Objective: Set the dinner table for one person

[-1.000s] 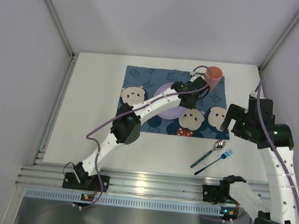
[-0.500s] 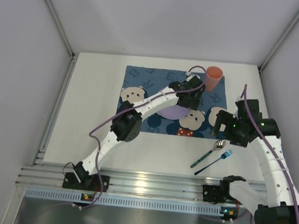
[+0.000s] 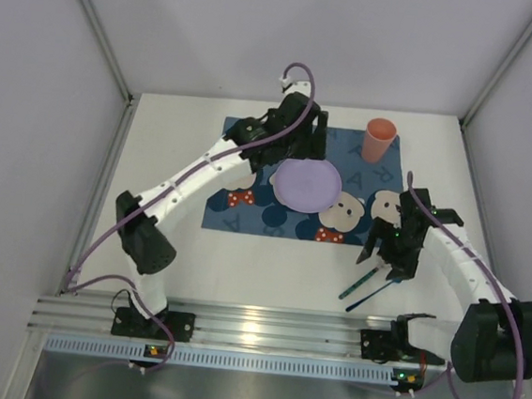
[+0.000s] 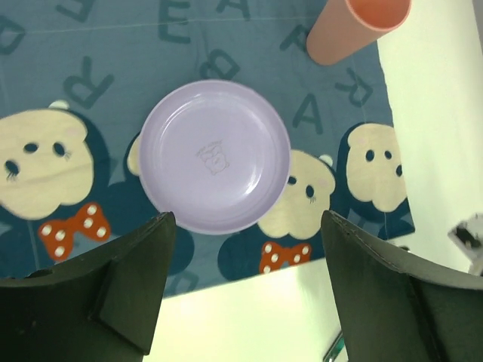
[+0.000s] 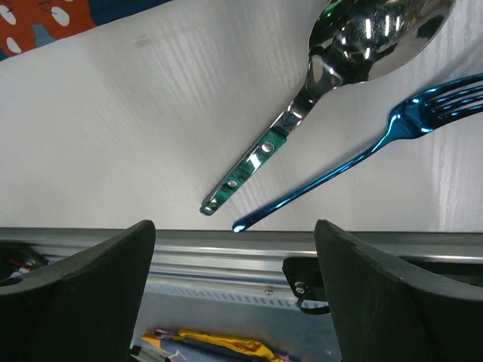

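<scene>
Where the dinner table [image 3: 269, 266] is: it is the big white surface under everything, with a ribbed metal rail [image 3: 263, 329] on the near edge.
Done so far: the blue mouse placemat [image 3: 247, 202] lies flat on the surface. The purple plate [image 4: 215, 157] sits in the middle of the placemat. The orange cup [image 4: 355, 26] stands on the placemat's far right corner.
Left to do: the spoon [image 5: 332, 68] and the blue fork [image 5: 355, 162] lie side by side on the bare surface, in front of the right part of the placemat and near the rail. I think they need to go next to the plate. So the job looks more than half done.
Left end effector [image 4: 245, 249]: wide open, holding nothing, high up above the plate.
Right end effector [image 5: 234, 234]: wide open, holding nothing, hanging just over the handles of the spoon and fork.
Writing: big letters are printed on the placemat, like R, A, B and E. The plate has a tiny mark in its middle, too small to read. I can see no brand name.
</scene>
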Tool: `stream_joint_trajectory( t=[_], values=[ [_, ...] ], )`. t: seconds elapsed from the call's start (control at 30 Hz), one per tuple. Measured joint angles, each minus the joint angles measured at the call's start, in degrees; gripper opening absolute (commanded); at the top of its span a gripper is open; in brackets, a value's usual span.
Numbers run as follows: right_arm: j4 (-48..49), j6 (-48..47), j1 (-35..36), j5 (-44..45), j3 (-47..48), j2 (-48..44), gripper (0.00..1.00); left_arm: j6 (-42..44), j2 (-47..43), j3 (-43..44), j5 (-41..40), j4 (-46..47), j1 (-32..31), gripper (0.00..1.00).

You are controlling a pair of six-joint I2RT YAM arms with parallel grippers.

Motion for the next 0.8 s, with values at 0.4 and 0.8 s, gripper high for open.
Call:
stream_joint_trajectory(
  t=[0.4,0.8],
  values=[
    [6.84,4.37,0.70,7.19,0.02,13.51,0.67,-4.13,-19.74,-31.17,-2.29,-0.37,-0.04,0.82],
    [10.12,7.69,7.17,11.98,-0.61,19.26,0.11,-5.77,-32.39,-38.80,-5.49,-1.97,0.37,0.82]
  ],
)
